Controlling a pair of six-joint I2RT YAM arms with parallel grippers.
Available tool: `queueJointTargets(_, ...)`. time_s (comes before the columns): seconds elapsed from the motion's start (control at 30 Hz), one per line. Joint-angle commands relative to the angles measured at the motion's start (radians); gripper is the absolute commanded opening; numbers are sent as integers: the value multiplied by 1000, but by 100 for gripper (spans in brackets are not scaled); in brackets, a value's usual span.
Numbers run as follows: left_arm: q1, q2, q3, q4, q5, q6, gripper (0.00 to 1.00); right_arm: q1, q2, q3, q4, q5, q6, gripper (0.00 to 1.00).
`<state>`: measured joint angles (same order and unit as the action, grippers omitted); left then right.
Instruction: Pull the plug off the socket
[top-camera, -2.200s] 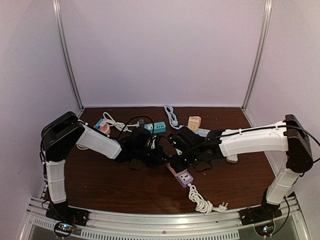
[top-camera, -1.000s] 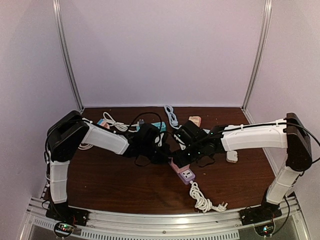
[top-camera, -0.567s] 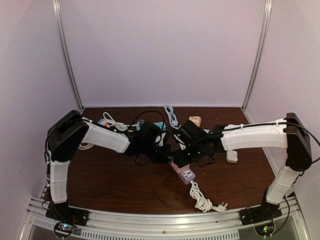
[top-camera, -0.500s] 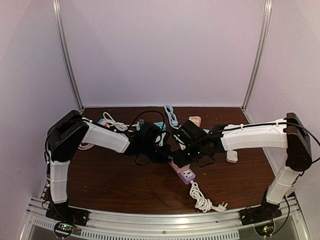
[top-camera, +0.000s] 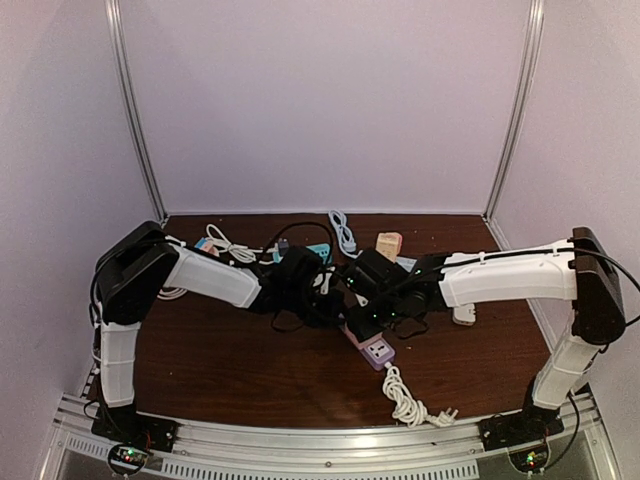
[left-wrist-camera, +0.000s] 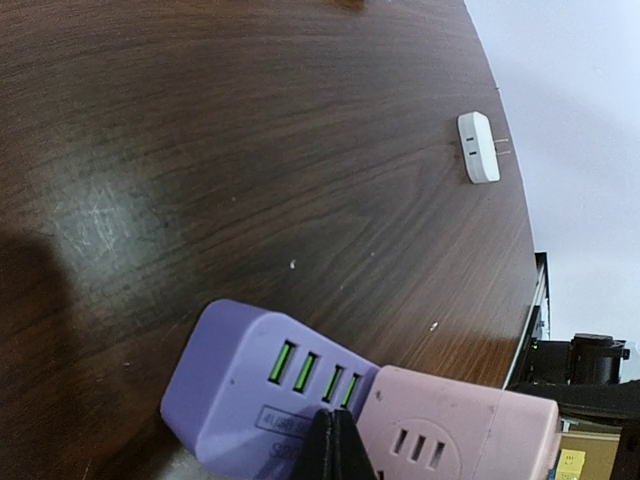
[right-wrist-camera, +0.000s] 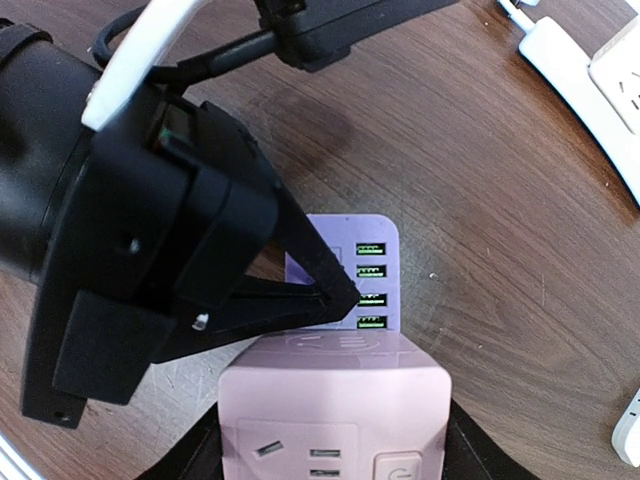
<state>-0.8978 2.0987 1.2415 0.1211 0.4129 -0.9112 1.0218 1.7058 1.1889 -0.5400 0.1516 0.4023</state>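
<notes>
Slid nearer, socket (right-wrist-camera: 335, 400) sits clamped in right pincer (right-wrist-camera: 335, 445); left pincer (left-wrist-camera: 333, 452), pinched together, touches socket.

Since two seconds back I've brought my left claw (top-camera: 338, 305) rightward across the surface (top-camera: 230, 360) to the purple-and-pink socket strip (top-camera: 370, 347). The strip is sliding slightly right with its white cord (top-camera: 403, 398), and the tan cube (top-camera: 388, 244) is reappearing behind my right arm (top-camera: 500, 278).
</notes>
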Motion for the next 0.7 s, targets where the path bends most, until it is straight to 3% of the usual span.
queueJointTargets(0.0, -18, 117, -80, -321, -55, 31, 0, 17, -63, 78, 71, 98, -34, 27)
queueJointTargets(0.47, -29, 133, -79, -327, -78, 17, 0, 56, -66, 104, 62, 84, -21, 26)
queueJointTargets(0.67, -36, 142, -82, -337, -88, 17, 0, -30, -157, 32, 109, -32, 33, 25)
